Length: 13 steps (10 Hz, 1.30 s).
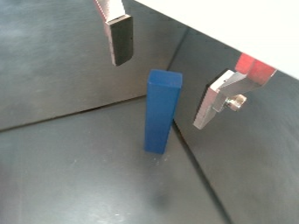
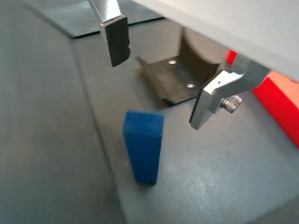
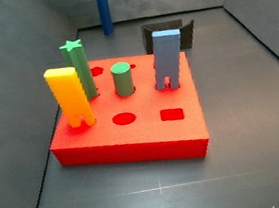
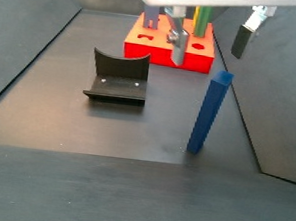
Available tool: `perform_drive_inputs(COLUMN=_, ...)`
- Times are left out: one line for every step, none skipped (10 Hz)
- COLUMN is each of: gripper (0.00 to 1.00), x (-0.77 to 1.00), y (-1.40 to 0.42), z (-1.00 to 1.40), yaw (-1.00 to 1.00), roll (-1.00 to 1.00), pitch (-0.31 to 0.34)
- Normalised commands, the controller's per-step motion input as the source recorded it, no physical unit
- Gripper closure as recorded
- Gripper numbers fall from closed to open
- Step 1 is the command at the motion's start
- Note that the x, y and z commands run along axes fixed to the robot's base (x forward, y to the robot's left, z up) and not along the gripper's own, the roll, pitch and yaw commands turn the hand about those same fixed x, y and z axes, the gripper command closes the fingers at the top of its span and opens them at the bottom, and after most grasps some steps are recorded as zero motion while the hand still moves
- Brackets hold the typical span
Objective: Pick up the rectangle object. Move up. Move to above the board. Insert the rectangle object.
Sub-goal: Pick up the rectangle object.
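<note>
The rectangle object (image 1: 163, 114) (image 2: 143, 144) is a tall dark blue bar standing upright on the grey floor, also seen in both side views (image 4: 210, 115) (image 3: 103, 9). My gripper (image 1: 167, 74) (image 2: 165, 72) (image 4: 210, 44) hangs open just above the bar's top. Its two silver fingers (image 1: 121, 39) are spread wide and hold nothing. The board (image 3: 135, 142) (image 4: 151, 52) is a red slab farther off, and only an edge of it (image 2: 278, 101) (image 1: 254, 68) shows in one wrist view. The gripper is out of frame in the side view nearest the board.
On the board stand an orange-yellow block (image 3: 69, 98), a green star peg (image 3: 80, 71), a green cylinder (image 3: 123, 78) and a grey-blue two-legged peg (image 3: 167, 58). The fixture (image 4: 119, 77) (image 2: 181, 79) sits on the floor between bar and board. Sloped walls enclose the floor.
</note>
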Motion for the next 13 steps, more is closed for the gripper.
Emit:
perform_drive_inputs(gripper=0.00, x=-0.11, y=0.27, z=-0.13, yaw=0.86, roll=0.04, pitch=-0.083)
perform_drive_inputs(gripper=0.00, x=-0.05, y=0.19, z=-0.14, yaw=0.82, roll=0.09, pitch=-0.061)
perform_drive_inputs(gripper=0.00, x=-0.03, y=0.00, z=-0.12, yaw=0.63, roll=0.07, pitch=-0.079)
perform_drive_inputs(gripper=0.00, x=0.00, y=0.00, z=-0.03, yaw=0.02, roll=0.00, pitch=0.000)
perform_drive_inputs(gripper=0.00, x=-0.03, y=0.00, z=-0.20, yaw=0.26, roll=0.07, pitch=0.000)
perform_drive_inputs(gripper=0.00, x=-0.10, y=0.00, z=-0.27, yaw=0.37, roll=0.11, pitch=0.000)
perform_drive_inputs(gripper=0.00, x=-0.10, y=0.00, z=-0.34, yaw=0.34, roll=0.09, pitch=0.000)
perform_drive_inputs(gripper=0.00, x=-0.10, y=0.00, z=-0.33, yaw=0.23, roll=0.05, pitch=0.000)
perform_drive_inputs(gripper=0.00, x=-0.07, y=0.00, z=-0.28, yaw=0.14, roll=0.00, pitch=0.000)
perform_drive_inputs(gripper=0.00, x=-0.06, y=0.00, z=-0.26, yaw=0.13, roll=0.00, pitch=0.000)
perform_drive_inputs(gripper=0.00, x=-0.06, y=0.00, z=-0.26, yaw=0.11, roll=0.00, pitch=0.000)
perform_drive_inputs(gripper=0.00, x=-0.10, y=0.13, z=-0.33, yaw=0.38, roll=0.00, pitch=-0.010)
perform_drive_inputs(gripper=0.00, x=-0.11, y=0.16, z=-0.29, yaw=0.53, roll=0.00, pitch=-0.027)
